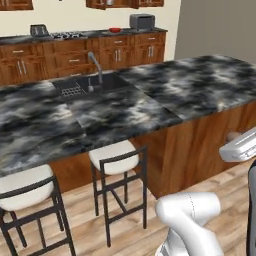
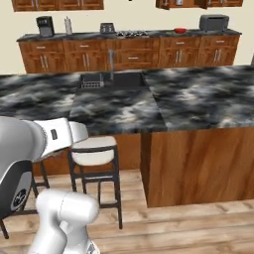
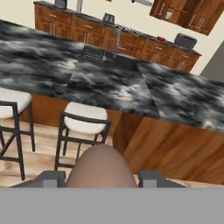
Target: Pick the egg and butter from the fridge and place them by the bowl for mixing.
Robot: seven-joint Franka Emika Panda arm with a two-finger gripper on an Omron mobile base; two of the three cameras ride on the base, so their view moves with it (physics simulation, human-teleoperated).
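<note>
A: We've got the egg (image 3: 101,168) clamped in our gripper (image 3: 100,177), out over the floor. Keep it level till we find the bowl.

B: Agreed. Left to right: stools (image 3: 83,122), sink (image 3: 103,56), dark marbled counter (image 3: 183,98), cupboards behind.

Marble island counter (image 1: 165,95) with sink (image 1: 87,85)

Home kitchen: marble island (image 1: 200,85), sink (image 1: 87,85), wooden cabinets (image 2: 134,57).
</note>
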